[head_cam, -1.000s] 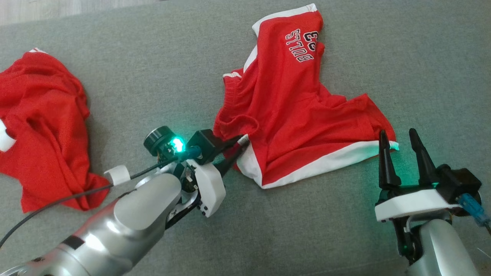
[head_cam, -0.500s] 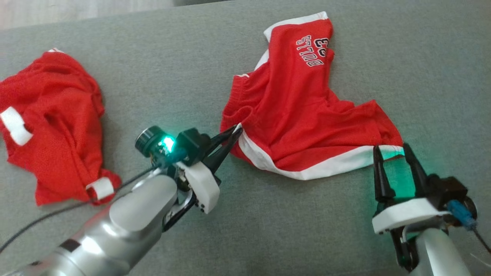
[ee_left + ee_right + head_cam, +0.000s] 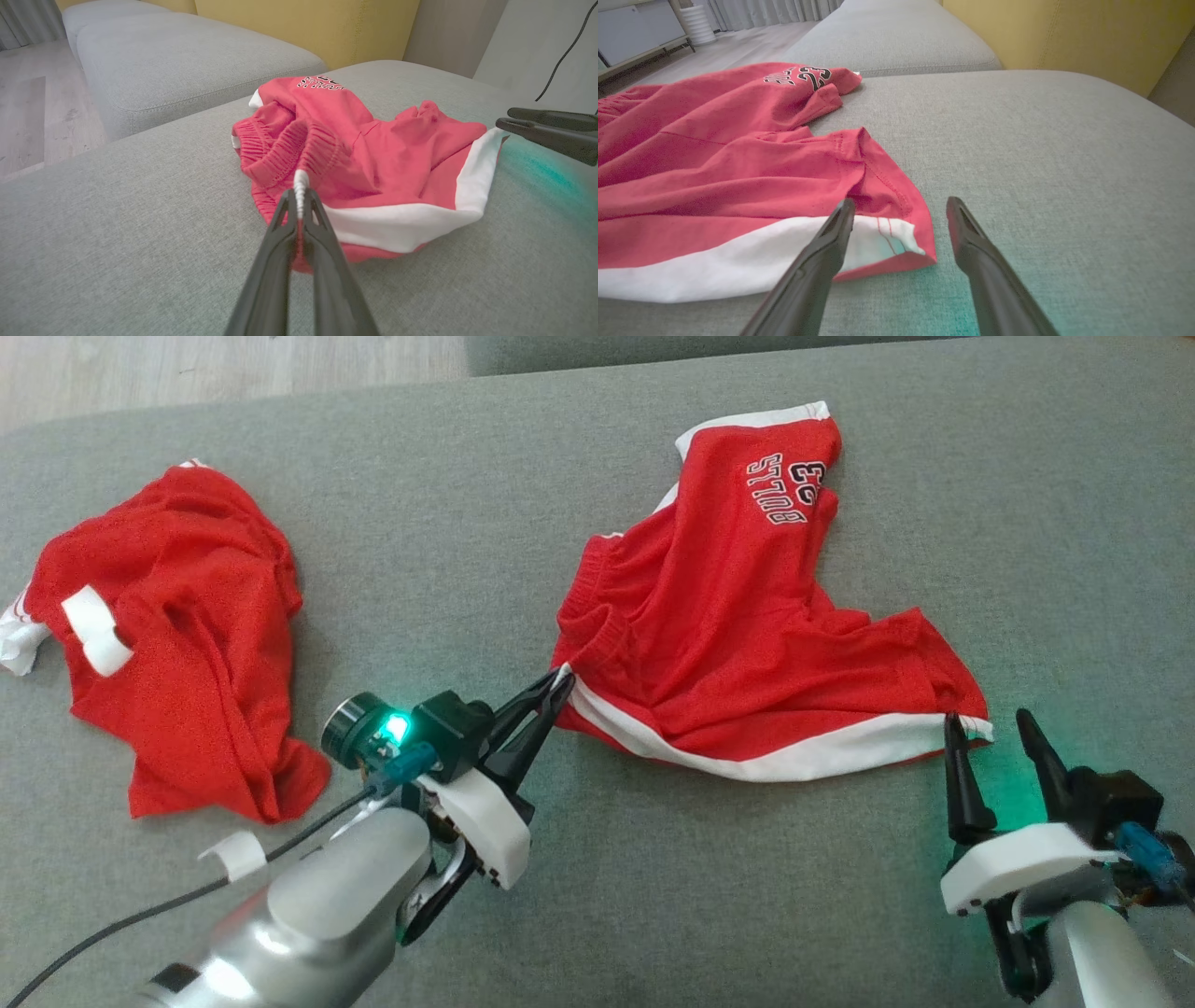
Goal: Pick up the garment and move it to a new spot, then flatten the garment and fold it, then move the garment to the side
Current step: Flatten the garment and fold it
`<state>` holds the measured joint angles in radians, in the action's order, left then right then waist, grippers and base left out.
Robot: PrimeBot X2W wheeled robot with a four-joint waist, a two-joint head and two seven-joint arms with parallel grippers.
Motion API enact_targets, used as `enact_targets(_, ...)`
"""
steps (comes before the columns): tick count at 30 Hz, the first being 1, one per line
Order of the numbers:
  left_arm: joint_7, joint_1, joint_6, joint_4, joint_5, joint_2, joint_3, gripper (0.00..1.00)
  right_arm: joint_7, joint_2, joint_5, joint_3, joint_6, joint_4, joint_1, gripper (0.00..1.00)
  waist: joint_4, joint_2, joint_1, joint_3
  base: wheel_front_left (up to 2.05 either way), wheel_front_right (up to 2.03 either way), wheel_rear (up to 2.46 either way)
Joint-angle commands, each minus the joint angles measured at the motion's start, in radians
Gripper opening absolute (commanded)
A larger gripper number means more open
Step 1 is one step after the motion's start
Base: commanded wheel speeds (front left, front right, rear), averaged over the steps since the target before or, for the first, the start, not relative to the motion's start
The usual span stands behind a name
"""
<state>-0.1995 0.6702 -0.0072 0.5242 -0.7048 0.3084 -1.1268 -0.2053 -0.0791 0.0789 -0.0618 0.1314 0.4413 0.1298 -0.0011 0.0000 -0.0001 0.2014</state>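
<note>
The red mesh basketball shorts with white trim point(image 3: 738, 635) lie rumpled on the grey woven couch cushion point(image 3: 653, 896). They spread from the middle of the head view toward 1 o'clock, where the printed leg ends. The left claw point(image 3: 560, 683) is pinched tight on the shorts' white-edged corner at their 8 o'clock side, beside the gathered waistband. In the left wrist view the cloth bunches between the closed tips, so the grip looks secure. The right claw point(image 3: 990, 728) is spread wide and holds nothing. Its tips frame the opposite corner at 4 o'clock, where the white hem band point(image 3: 812, 761) ends; whether they reach the cloth's level I cannot tell. Taking both lower corners seems to be the aim, since with one in each claw the shorts could be lifted and carried without bunching further. A second crumpled red garment point(image 3: 177, 644) lies well apart at 9 o'clock.
</note>
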Motion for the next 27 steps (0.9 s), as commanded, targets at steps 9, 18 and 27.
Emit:
enact_targets(9, -0.018, 0.020, 0.008, -0.021, -0.016, 0.023, 0.041, 0.00, 0.077, -0.036, 0.051, 0.063, -0.001, -0.010, 0.003, 1.00, -0.002, 0.0000, 0.0001, -0.013, 0.00, 0.00, 0.00)
enact_targets(18, -0.016, 0.027, 0.008, -0.021, -0.017, 0.025, 0.035, 0.00, 0.097, -0.055, 0.082, 0.100, -0.001, -0.007, 0.009, 1.00, 0.000, 0.0000, 0.0001, -0.010, 0.00, 0.00, 0.00)
enact_targets(27, -0.014, 0.031, 0.007, -0.019, -0.020, 0.027, 0.030, 0.00, 0.094, -0.062, 0.093, 0.123, -0.001, -0.010, 0.014, 0.00, 0.002, 0.0000, 0.0001, -0.009, 0.00, 0.00, 0.00)
